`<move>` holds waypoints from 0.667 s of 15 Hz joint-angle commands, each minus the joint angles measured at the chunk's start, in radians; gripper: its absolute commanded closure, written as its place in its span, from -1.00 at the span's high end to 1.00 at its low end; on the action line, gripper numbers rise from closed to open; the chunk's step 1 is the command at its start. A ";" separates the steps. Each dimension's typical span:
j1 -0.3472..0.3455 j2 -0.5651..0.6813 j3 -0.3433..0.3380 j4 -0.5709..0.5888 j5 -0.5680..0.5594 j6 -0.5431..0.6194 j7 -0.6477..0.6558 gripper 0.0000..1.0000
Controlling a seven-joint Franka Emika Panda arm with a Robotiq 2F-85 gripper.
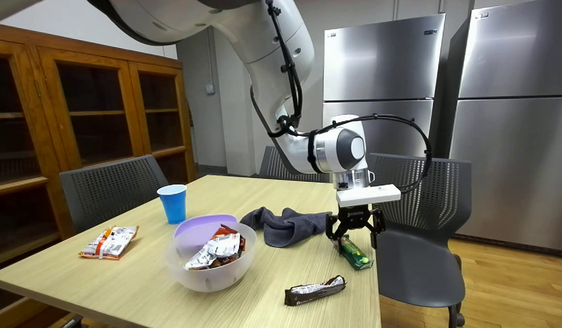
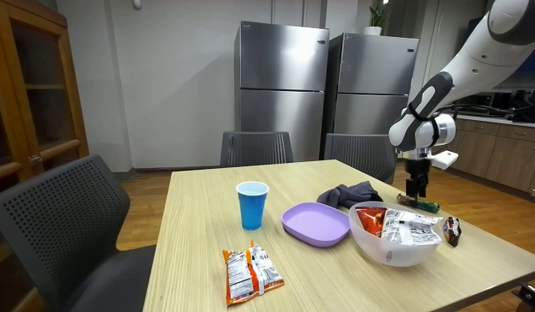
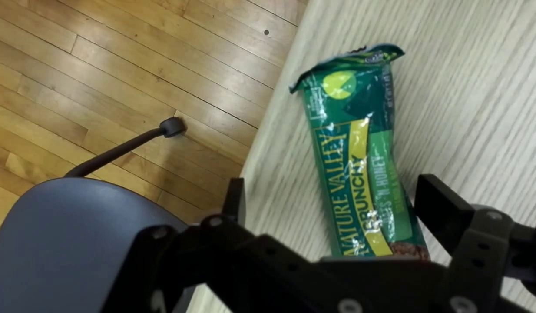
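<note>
While gripper (image 3: pixel 330 195) stands spread, holding nothing, green-wrapped bar (image 3: pixel 362 161) shows off-centre between fingers (image 3: pixel 441 201) in wrist view; advise centring, squaring up, closing gently.

Blu cup (image 2: pixel 252 211); purp plate (image 2: pixel 316 223) nearby

The place looks like a shared kitchen or break room: two tall stainless-steel refrigerators (image 2: pixel 281 78) stand side by side at the back of the room, and an exterior view shows wood-fronted drawers and cupboards (image 2: pixel 497 151) under a pale countertop (image 2: pixel 501 122). Matching gray chairs (image 1: pixel 422 259) with perforated backs, of the office sort, stand around a broad wood-grain surface (image 2: pixel 207 225) that bears a blue cup (image 2: pixel 252 210), a purple plate (image 2: pixel 316 222) and packaged snacks (image 1: pixel 355 254). In both exterior views a wooden cabinet (image 1: pixel 134 111) with glass doors stands along one side, and the floor (image 3: pixel 120 78) is of wooden planks.
</note>
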 commanded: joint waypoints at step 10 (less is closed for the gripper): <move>-0.013 -0.072 0.011 -0.109 0.000 0.047 -0.105 -0.16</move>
